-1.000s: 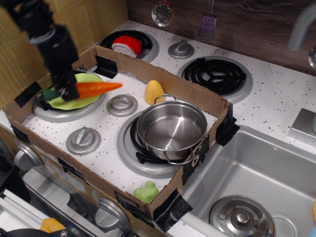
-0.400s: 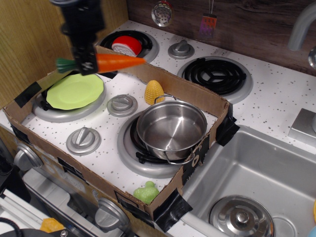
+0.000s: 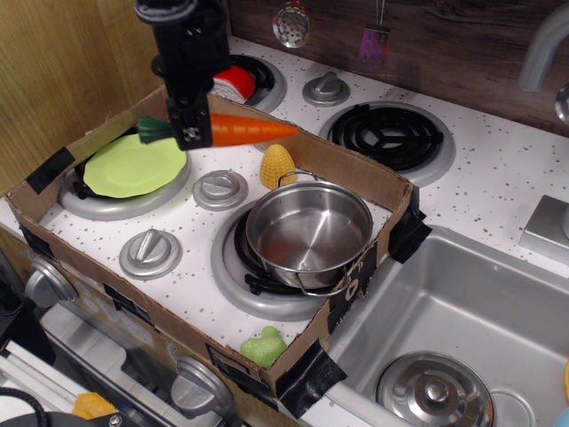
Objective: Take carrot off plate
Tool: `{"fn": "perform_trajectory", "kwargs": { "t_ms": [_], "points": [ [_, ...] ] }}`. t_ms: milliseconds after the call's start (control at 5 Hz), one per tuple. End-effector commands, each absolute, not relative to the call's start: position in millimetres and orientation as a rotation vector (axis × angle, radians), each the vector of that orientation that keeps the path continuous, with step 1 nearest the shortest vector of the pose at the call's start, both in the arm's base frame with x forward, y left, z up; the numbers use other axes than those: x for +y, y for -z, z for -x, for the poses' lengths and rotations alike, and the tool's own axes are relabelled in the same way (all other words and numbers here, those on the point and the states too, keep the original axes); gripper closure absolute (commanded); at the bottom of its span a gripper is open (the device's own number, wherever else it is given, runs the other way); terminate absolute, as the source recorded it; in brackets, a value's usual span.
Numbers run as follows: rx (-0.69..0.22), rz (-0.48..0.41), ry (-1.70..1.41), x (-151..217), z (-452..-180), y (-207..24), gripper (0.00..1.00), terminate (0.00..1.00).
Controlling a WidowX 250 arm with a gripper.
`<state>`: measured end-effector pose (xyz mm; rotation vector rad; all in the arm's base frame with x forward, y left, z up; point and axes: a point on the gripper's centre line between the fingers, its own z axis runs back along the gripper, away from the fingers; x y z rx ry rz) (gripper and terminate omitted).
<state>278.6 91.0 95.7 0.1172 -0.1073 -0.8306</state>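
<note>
My black gripper (image 3: 193,132) is shut on the orange carrot (image 3: 249,130) near its green stub top (image 3: 153,130). It holds the carrot level in the air, tip pointing right, above the stove between the plate and the corn cob. The lime-green plate (image 3: 133,165) lies bare on the left burner, below and left of the carrot.
A yellow corn cob (image 3: 277,165) stands right of the plate. A silver pot (image 3: 308,233) sits on the front burner. A cardboard wall (image 3: 338,165) rings this part of the stove. A red and white toy (image 3: 233,83) lies on the back burner. A sink (image 3: 462,329) is at the right.
The gripper lifted the carrot off the plate and carried it up and to the right. In the last step it came slightly lower and further right.
</note>
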Motion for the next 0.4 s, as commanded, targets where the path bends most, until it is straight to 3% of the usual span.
{"fn": "perform_trajectory", "kwargs": {
  "t_ms": [0, 200],
  "points": [
    [-0.135, -0.137, 0.736, 38.1, -288.3, -112.9, 1.0, 0.0],
    [-0.163, -0.125, 0.672, 19.7, -278.5, -109.6, 1.0, 0.0]
  ]
}}
